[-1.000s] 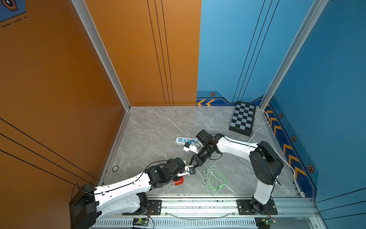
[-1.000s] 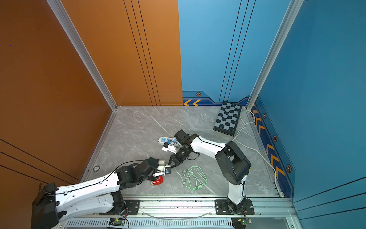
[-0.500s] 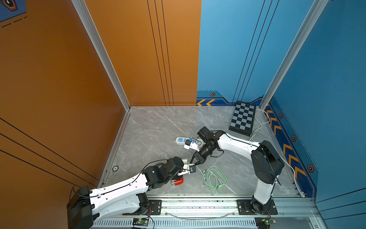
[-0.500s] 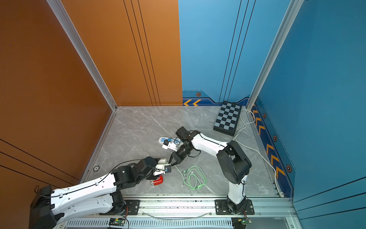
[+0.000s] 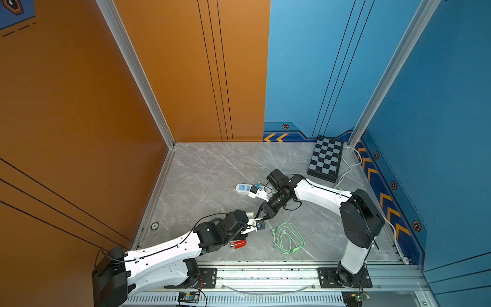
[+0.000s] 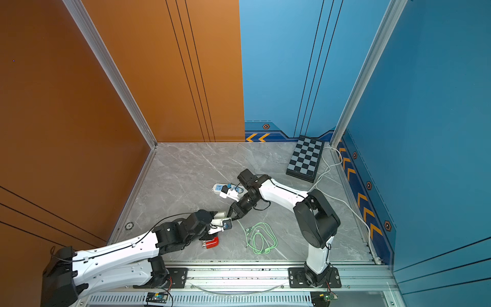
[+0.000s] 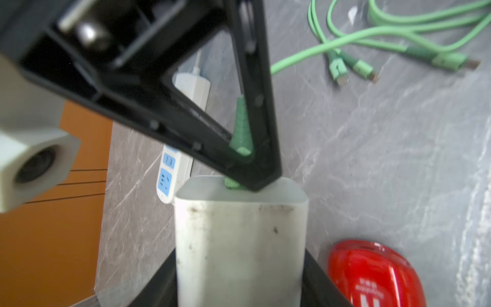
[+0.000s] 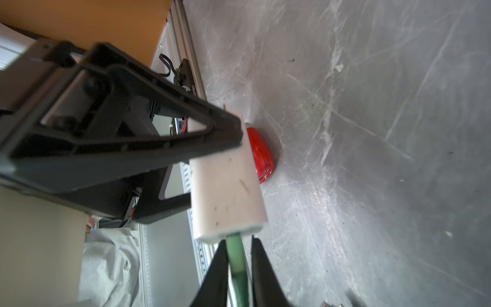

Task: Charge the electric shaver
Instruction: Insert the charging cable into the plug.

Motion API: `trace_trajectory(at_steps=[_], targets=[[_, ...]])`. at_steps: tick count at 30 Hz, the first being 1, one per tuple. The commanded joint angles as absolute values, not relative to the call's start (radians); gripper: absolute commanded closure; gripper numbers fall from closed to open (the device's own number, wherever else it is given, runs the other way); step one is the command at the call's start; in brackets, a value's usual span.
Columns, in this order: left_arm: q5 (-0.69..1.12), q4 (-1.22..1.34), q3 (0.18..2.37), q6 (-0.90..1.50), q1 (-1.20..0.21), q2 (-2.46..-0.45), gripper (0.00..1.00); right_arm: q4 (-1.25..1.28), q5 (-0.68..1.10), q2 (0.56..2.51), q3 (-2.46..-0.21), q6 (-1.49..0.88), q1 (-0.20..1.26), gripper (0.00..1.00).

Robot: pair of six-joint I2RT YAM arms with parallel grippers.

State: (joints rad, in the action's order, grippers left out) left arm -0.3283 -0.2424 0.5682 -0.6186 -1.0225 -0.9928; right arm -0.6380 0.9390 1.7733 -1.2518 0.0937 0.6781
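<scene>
Grey marble counter [image 5: 212, 170] bears the electric shaver [image 5: 238, 243] beside the left pincer [image 7: 239, 289], clamped on the white charger block [image 7: 239, 234]; right pincer [image 8: 239, 249] slightly spread round the green plug [image 7: 240, 127]. Shaver looks light, rigid, slick: grip its 2 long sides.

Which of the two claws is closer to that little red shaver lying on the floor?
Left. The left gripper, holding the white charger block, is right beside the electric shaver; the right gripper is farther off, at the block's other end.

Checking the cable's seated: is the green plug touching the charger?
Touching. The right wrist view shows the plug running into the end of the charger, no gap.
</scene>
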Motion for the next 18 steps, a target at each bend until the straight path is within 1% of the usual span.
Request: trace_trajectory(at_steps=[1,4,8,12,15,18], targets=[[-0.190,0.003,0.576,-0.566,-1.064,-0.949,1.00,-0.426,0.863,1.651,-1.198,0.029,0.605,0.68],[-0.219,0.010,0.561,-0.525,-1.051,-0.951,1.00,-0.416,0.837,1.544,-1.126,0.000,0.553,0.62],[-0.236,0.020,0.546,-0.475,-1.038,-0.957,1.00,-0.416,0.808,1.398,-1.053,-0.037,0.484,0.57],[-0.253,0.071,0.516,-0.415,-0.992,-0.977,1.00,-0.431,0.715,1.230,-0.996,-0.096,0.398,0.54],[-0.263,0.165,0.490,-0.331,-0.949,-1.036,1.00,-0.446,0.590,1.096,-0.960,-0.143,0.419,0.52],[-0.264,0.295,0.472,-0.271,-0.937,-1.114,1.00,-0.374,0.440,0.998,-0.861,-0.245,0.523,0.52]])
